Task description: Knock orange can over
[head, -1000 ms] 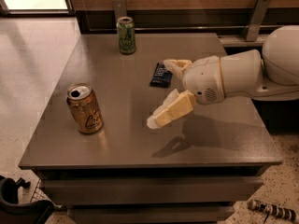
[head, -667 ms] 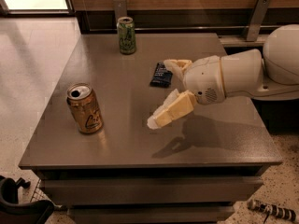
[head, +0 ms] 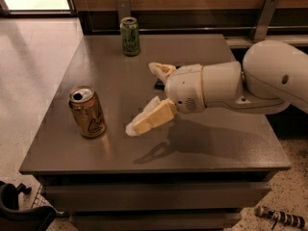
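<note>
Nothing of the job is done yet, as far as I can judge: the orange can (head: 87,112) stands upright at the lower left of the frame, near the front left part of the table (head: 231,143), and nothing touches it. It is a smooth, shiny orange-gold cylinder with a silver top, an open mouth and a dark cursive mark on its side. A thin metal can like that looks light to me and should tip with a sideways push near its top.

To its right, at the centre of the frame, I see the tool (head: 142,97) hanging over the table, apart from the can. It is released, its two pale, wedge-shaped fingers (head: 150,119) spread wide, one reaching low toward the can, the other curled up behind. They look matte and rubbery; the wrist housing behind them is glossy white plastic. The table is a flat, dark brown slab with a dull sheen that catches the tool's shadow.

Just behind the tool lies a small dark object (head: 159,84), mostly hidden. Farther back, in the upper part of the frame, a pale green can (head: 130,36) stands upright.

What is left is the whole push.
</note>
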`<action>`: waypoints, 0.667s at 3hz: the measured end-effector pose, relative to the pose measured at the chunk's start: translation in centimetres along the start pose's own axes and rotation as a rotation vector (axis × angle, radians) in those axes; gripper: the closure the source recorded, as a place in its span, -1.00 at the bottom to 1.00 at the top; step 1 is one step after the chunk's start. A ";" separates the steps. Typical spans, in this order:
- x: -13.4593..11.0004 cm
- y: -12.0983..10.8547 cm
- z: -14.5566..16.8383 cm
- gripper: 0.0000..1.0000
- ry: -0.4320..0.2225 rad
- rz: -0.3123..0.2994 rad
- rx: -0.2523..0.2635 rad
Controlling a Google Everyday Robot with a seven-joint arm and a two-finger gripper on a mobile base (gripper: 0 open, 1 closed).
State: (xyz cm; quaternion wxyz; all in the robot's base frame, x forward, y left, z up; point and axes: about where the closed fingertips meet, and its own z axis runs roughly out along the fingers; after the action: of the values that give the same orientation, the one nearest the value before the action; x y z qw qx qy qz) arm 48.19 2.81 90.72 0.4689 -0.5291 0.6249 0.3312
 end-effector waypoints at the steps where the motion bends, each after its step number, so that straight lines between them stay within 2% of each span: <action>1: -0.9 0.6 2.6 -1.00 -0.039 -0.018 0.002; 2: -1.1 1.1 5.4 -1.00 -0.045 -0.027 -0.009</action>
State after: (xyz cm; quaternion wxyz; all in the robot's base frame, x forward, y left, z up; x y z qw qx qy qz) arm 48.43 8.31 89.82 0.4850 -0.5318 0.6055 0.3395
